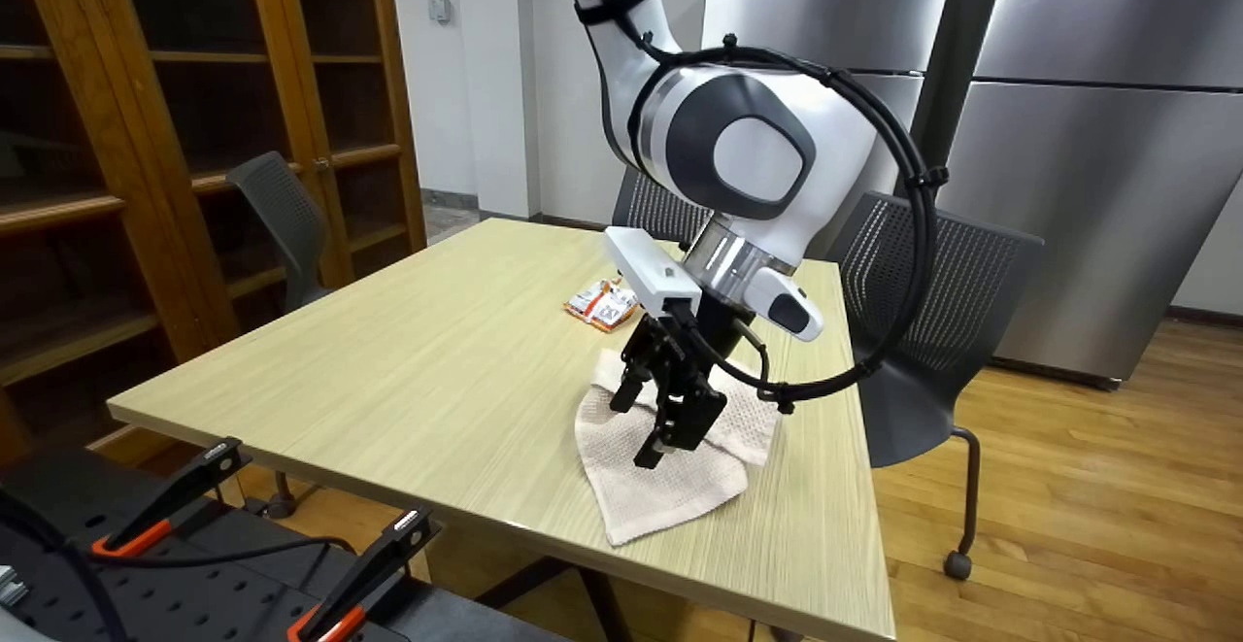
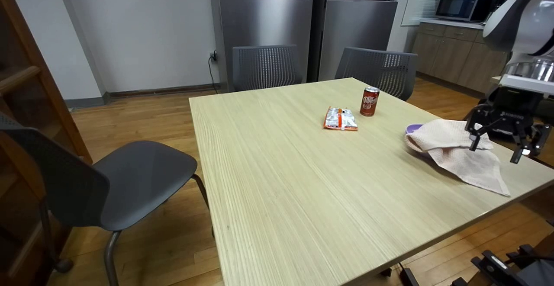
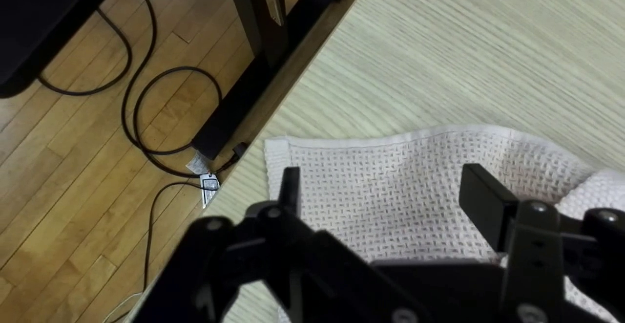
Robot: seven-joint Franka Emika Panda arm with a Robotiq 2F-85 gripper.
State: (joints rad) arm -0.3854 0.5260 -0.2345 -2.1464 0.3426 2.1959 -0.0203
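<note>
Hand (image 3: pixel 385 195) spread wide, gripping nothing, bottom of wrist view. Pale cloth (image 3: pixel 351 171) beneath; they don't touch.

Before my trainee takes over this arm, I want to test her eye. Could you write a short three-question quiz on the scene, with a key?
1. True or false: the gripper is open over the cloth.
2. Which colour is the item peeking out from under the cloth? A green; B purple; C yellow.
3. Fill the gap: on the table, the upright can stands nearest to the ____.

Key: 1 true; 2 B, purple; 3 silver-and-orange packet.
</note>
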